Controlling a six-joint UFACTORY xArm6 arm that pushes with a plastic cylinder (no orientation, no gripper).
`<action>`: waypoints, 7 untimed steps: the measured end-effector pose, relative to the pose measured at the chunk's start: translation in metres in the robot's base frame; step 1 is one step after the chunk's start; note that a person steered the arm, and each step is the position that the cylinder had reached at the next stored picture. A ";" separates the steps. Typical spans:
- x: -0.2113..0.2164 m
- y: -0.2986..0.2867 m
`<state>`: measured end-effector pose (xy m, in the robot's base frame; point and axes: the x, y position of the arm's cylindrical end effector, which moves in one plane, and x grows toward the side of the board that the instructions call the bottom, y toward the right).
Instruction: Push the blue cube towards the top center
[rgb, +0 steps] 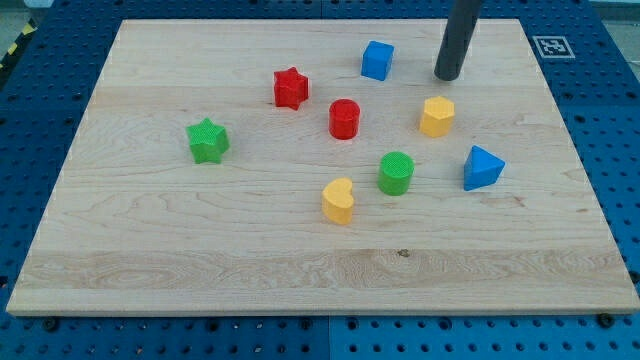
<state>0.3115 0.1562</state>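
The blue cube sits on the wooden board near the view's top, a little right of centre. My dark rod comes down from the top edge, and my tip rests on the board to the right of the blue cube, a clear gap apart. The tip touches no block. A yellow hexagonal block lies just below the tip.
A red star and a red cylinder lie left of and below the cube. A green star, a green cylinder, a yellow heart-like block and a blue triangular block lie further down.
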 end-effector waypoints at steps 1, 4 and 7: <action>0.000 -0.037; -0.010 -0.097; -0.045 -0.103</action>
